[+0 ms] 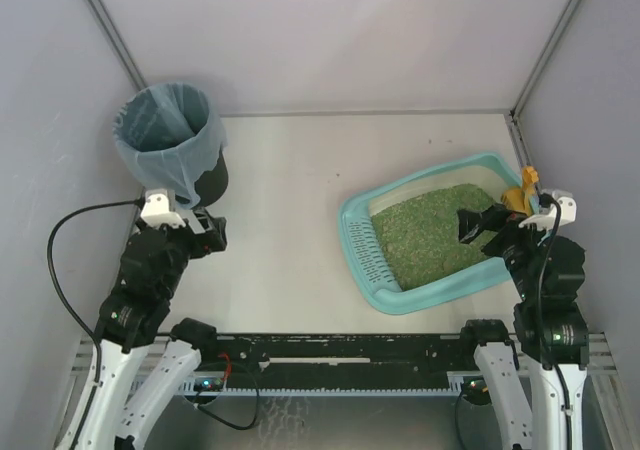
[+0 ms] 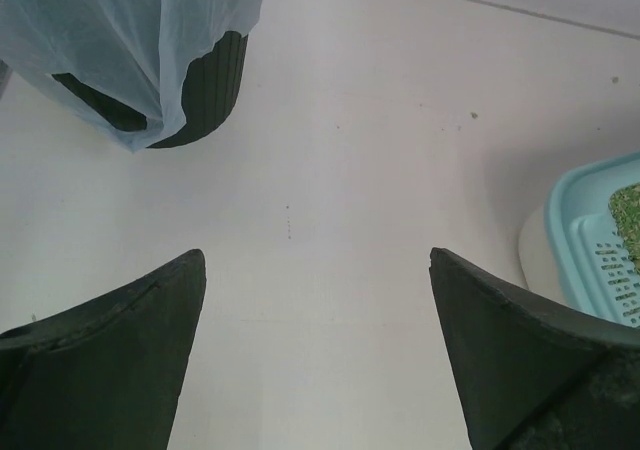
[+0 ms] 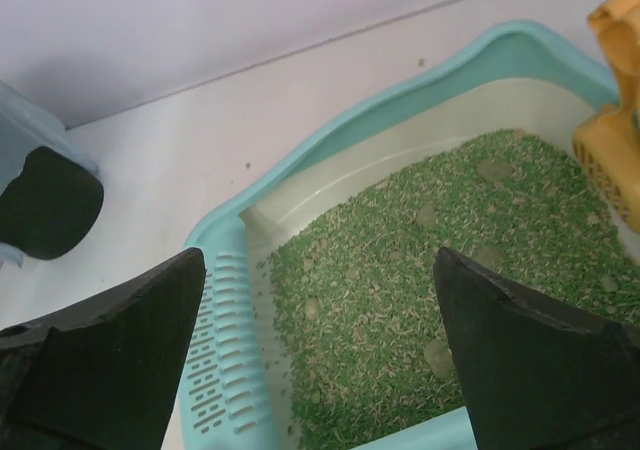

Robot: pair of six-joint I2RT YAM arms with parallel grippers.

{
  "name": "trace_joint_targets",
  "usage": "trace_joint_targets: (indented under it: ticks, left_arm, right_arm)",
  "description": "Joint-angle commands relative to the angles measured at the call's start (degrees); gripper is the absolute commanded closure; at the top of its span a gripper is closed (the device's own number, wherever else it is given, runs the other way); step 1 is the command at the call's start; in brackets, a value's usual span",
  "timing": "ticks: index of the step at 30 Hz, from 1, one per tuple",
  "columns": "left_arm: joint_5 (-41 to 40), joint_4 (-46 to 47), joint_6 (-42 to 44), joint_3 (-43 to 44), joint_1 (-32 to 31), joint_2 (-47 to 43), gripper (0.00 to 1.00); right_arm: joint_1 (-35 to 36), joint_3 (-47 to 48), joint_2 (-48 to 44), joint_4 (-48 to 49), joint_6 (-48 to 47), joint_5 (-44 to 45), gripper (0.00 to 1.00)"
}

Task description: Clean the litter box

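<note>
Barely started: litter box (image 1: 362, 248) sits right of centre on the surface, pale clumps (image 3: 437, 355) in litter, orange scoop (image 1: 522, 192) untouched at its far-right corner, right fingers (image 3: 120, 350) spread above litter, left fingers (image 2: 110, 350) spread, both empty.

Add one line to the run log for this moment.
left gripper open, empty, near bin | right gripper open, empty, over litter box | orange scoop at box's far corner, not gripped

bin (image 1: 168, 158) far left, litter box (image 1: 361, 246) right; scoop (image 1: 521, 194) in it
</note>
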Motion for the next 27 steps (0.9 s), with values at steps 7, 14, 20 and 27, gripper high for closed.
trace_joint_targets:
  ticks: [7,14,20,27]
  left_arm:
    - [-8.13,-0.95,-2.29,8.47,-2.99,8.25,0.01]
    - [-9.30,1.18,-2.78,8.16,-3.48,9.86,0.00]
    - [-6.03,4.34,-0.60,7.38,-3.61,11.07,0.00]
    - [-1.20,7.06,1.83,8.20,-3.65,14.73,0.03]
  right_arm:
    - [-0.90,6.87,2.20,-2.54,-0.45,5.18,0.01]
    - [-1.05,7.35,6.06,-4.99,1.76,4.96,0.05]
    - [-1.18,6.67,12.43,-8.78,2.57,6.65,0.08]
    - [0.34,6.45,20.33,-10.14,4.23,7.45,0.11]
